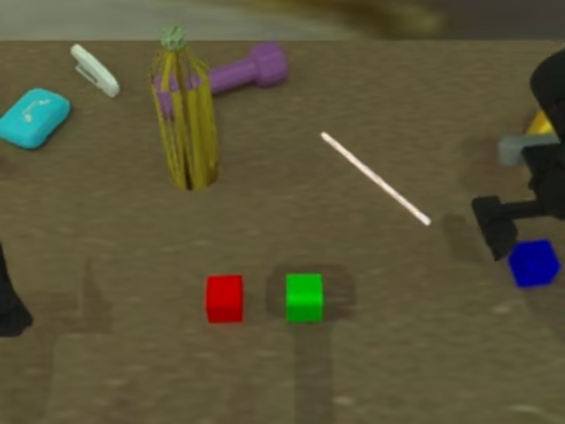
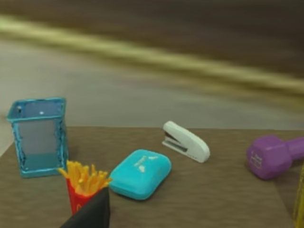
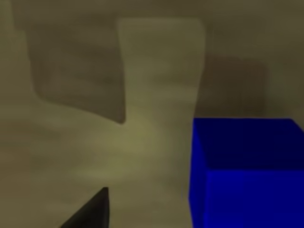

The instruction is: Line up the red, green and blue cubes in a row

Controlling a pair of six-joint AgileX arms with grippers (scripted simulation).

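Observation:
In the top view the red cube (image 1: 224, 299) and the green cube (image 1: 304, 297) sit side by side near the table's front middle, a small gap between them. The blue cube (image 1: 533, 263) is far off at the right edge. My right gripper (image 1: 521, 240) is open just over it, one dark finger (image 1: 497, 227) to the cube's left. The right wrist view shows the blue cube (image 3: 247, 171) large, with a clear gap to that fingertip (image 3: 95, 209); the other finger is hidden. My left gripper (image 1: 11, 309) is parked at the left edge, open.
A tall yellow bottle (image 1: 187, 124) stands at the back left, with a purple dumbbell (image 1: 252, 69), a white stapler (image 1: 94, 71) and a teal case (image 1: 33, 117) nearby. A thin white rod (image 1: 375, 178) lies diagonally at right of centre. A blue bin (image 2: 40, 137) and fries (image 2: 83, 183) are at the far left.

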